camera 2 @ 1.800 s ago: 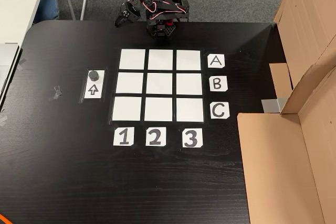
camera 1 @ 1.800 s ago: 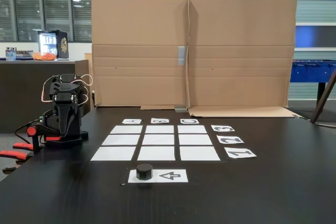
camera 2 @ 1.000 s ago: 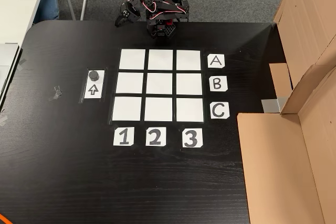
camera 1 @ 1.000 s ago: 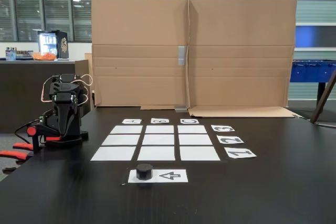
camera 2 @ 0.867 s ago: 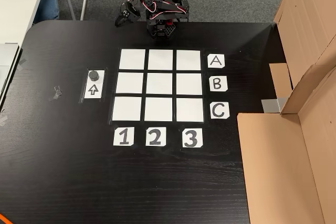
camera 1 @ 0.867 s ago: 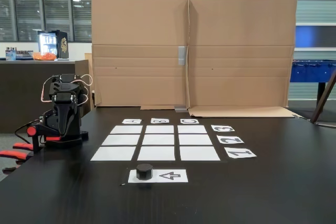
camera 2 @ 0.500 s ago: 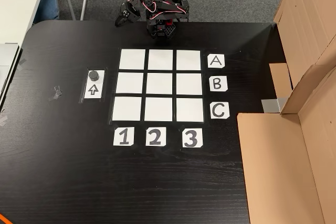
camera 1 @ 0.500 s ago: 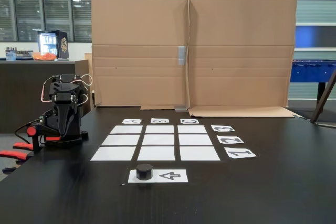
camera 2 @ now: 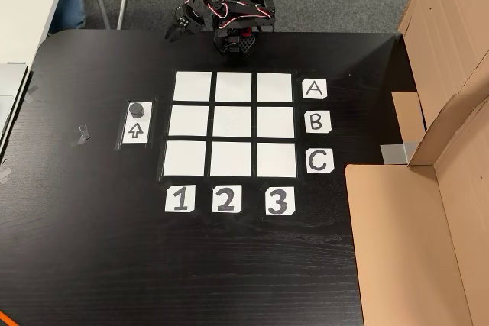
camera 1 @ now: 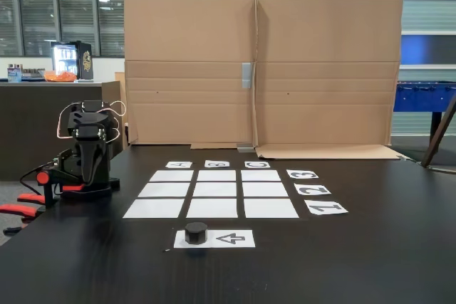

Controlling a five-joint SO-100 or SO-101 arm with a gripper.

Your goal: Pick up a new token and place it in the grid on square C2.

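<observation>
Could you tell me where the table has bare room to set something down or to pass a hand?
Bare dark table lies below the number labels and left of the arrow sheet, where the token sits. All nine grid cells are empty, square C2 included. It is crowded on the right by the cardboard.

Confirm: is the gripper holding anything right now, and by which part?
Nothing is held. The token sits untouched on the arrow sheet, far from the gripper, which is folded back at the arm's base.

label papers A, B, C (camera 2: pixel 315 121) – grid's right; 1, 2, 3 (camera 2: pixel 225 199) – below; arrow sheet (camera 2: pixel 135 131)
</observation>
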